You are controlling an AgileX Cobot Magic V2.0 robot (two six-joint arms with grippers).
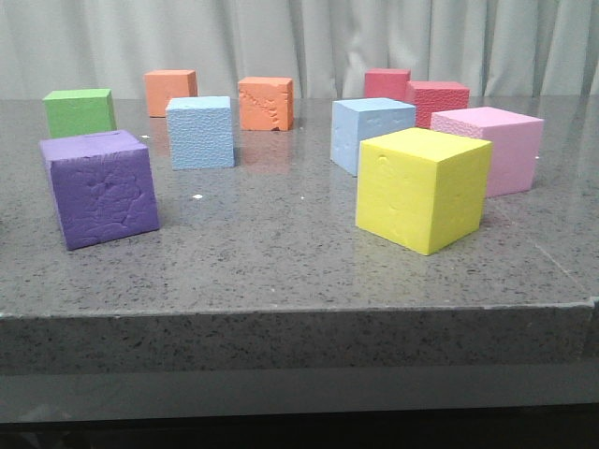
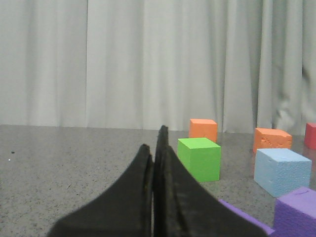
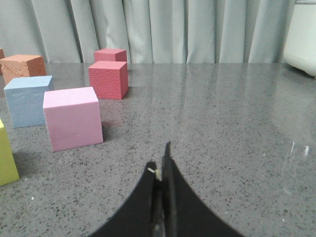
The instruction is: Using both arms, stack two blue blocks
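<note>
Two sky-blue cubes stand apart on the grey stone table. The pebbly one (image 1: 200, 132) is left of centre, behind the purple cube (image 1: 99, 187). It also shows in the left wrist view (image 2: 282, 171). The smoother one (image 1: 368, 133) is right of centre, behind the yellow cube (image 1: 423, 187), and shows in the right wrist view (image 3: 27, 100). No gripper shows in the front view. My left gripper (image 2: 156, 140) is shut and empty, well above the table, short of the green cube (image 2: 199, 158). My right gripper (image 3: 160, 160) is shut and empty, to the right of the pink cube (image 3: 73, 117).
Other cubes stand around: green (image 1: 80, 111), two orange (image 1: 170, 92) (image 1: 266, 103), two red (image 1: 387, 84) (image 1: 436, 101) and pink (image 1: 490, 148). The table's front edge (image 1: 299, 313) is near. A curtain hangs behind. A white object (image 3: 302, 34) stands at the far right.
</note>
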